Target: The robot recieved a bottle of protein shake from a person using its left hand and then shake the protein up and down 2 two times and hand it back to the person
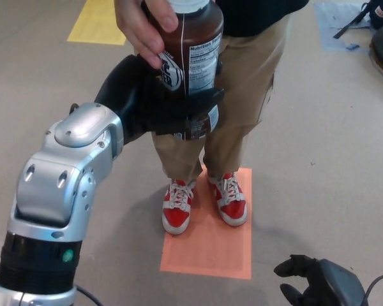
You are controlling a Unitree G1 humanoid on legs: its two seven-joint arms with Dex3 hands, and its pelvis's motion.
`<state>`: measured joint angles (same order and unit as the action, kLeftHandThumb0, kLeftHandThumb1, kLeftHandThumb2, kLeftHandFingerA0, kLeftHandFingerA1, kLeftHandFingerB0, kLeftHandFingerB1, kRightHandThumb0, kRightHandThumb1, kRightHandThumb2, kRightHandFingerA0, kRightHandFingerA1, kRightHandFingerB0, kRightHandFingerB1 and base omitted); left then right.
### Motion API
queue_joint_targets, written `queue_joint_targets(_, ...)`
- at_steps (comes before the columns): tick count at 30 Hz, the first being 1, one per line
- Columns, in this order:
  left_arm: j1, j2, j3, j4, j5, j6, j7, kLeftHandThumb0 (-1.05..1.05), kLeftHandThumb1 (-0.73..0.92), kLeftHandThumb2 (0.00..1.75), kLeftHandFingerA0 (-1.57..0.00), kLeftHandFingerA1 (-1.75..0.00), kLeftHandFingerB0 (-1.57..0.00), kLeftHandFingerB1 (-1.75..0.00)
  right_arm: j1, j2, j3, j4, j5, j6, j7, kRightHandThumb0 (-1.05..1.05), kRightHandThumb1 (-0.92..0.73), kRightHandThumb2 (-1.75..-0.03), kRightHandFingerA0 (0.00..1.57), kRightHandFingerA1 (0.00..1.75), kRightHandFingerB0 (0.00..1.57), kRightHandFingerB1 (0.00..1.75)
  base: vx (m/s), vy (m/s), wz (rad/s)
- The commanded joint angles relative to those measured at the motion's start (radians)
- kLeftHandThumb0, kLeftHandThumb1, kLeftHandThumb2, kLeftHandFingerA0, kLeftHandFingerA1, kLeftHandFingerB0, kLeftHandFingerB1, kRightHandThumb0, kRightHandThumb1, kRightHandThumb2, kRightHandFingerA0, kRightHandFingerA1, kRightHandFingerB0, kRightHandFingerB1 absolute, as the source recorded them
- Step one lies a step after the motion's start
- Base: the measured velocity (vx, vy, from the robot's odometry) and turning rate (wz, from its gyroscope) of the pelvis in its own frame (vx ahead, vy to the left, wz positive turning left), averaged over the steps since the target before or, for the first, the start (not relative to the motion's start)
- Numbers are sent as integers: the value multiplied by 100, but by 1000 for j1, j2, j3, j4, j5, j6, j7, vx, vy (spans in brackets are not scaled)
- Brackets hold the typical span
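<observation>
The bottle [190,64] is upright, dark brown, rounded at the shoulder, with a white cap and a glossy printed nutrition label. The left hand [159,102] grasps its lower half, black fingers wrapped across the front. Above the bottle's shoulder, a person's hand [140,29] grips it too. The right hand [313,284], well below the bottle, seems loosely spread, though it is partly cropped.

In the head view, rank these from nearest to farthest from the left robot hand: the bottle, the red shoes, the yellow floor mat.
1. Bottle: gripped in the left robot hand.
2. Yellow floor mat: upper left, behind.
3. Red shoes: below, on the orange mat; the two are close in the picture.
</observation>
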<state>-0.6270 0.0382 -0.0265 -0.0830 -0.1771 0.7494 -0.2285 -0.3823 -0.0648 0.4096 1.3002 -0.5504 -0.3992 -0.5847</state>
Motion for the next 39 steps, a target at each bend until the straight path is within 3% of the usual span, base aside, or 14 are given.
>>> queue_joint_targets(1,-24,19,8,20,-5,23,3,-18,87,69,-74,-162,-64,-126,-10,-1,-15,3,11,3,3,-45,-71,-70,95,73,79,46,0,0,0)
queue_joint_targets(3,-32,21,10,26,-7,19,1,-18,89,64,-71,-167,-64,-127,-20,-2,-13,3,8,11,6,-45,-72,-70,94,73,79,46,0,0,0)
queue_joint_targets(6,-22,17,23,16,-20,14,-2,-17,83,69,-82,-145,-76,-88,-20,-1,-8,0,1,6,-10,-44,-71,-69,95,77,80,46,0,0,0)
queue_joint_targets(7,-18,37,-12,-5,20,52,18,-42,71,61,-76,-56,-40,-36,-18,-3,-7,0,-1,-4,-13,-44,-70,-69,92,68,79,47,0,0,0)
queue_joint_targets(8,-21,49,-16,-8,10,71,-3,-64,51,82,-24,-48,-3,-30,-17,-3,-7,0,0,-5,-14,-45,-70,-69,93,69,80,47,0,0,0)
queue_joint_targets(9,-26,87,-24,-7,-27,97,-74,-83,52,87,0,-5,0,-3,-17,-3,-7,0,-1,-6,-16,-46,-70,-68,93,69,80,47,0,0,0)
queue_joint_targets(22,50,309,-98,48,-8,-129,-260,-91,74,112,0,-10,0,-10,-42,-10,-9,1,1,-2,-8,-47,-69,-75,93,69,80,47,0,0,0)
queue_joint_targets(27,64,342,-87,147,79,-263,-180,-85,84,119,-14,-46,-5,-27,-109,-6,-27,3,18,11,23,-46,-69,-76,92,71,80,46,0,0,0)
queue_joint_targets(28,67,342,-83,176,96,-306,-159,-87,92,79,-22,-35,-10,-24,-123,-9,-30,4,19,10,25,-46,-70,-76,93,73,80,46,0,0,0)
queue_joint_targets(32,119,275,36,350,51,-441,-69,-79,81,107,-34,-50,-15,-41,-162,-21,-41,3,23,12,25,-48,-71,-75,92,74,79,47,0,0,0)
queue_joint_targets(33,132,265,74,415,33,-457,-51,-79,92,74,-47,-41,-23,-31,-171,-24,-42,4,22,11,24,-46,-69,-78,93,71,79,47,0,0,0)
queue_joint_targets(35,139,257,100,509,38,-507,-18,-78,92,73,-49,-42,-24,-31,-184,-28,-47,6,24,20,36,-45,-69,-78,92,71,78,46,0,0,0)
queue_joint_targets(36,154,260,107,597,52,-577,0,-77,78,105,-39,-52,-15,-41,-189,-29,-51,7,27,19,39,-45,-69,-77,91,66,78,47,0,0,0)
queue_joint_targets(39,142,265,100,734,79,-687,14,-76,78,105,-38,-52,-13,-41,-221,-34,-73,9,45,25,65,-45,-70,-76,91,68,77,46,0,0,0)
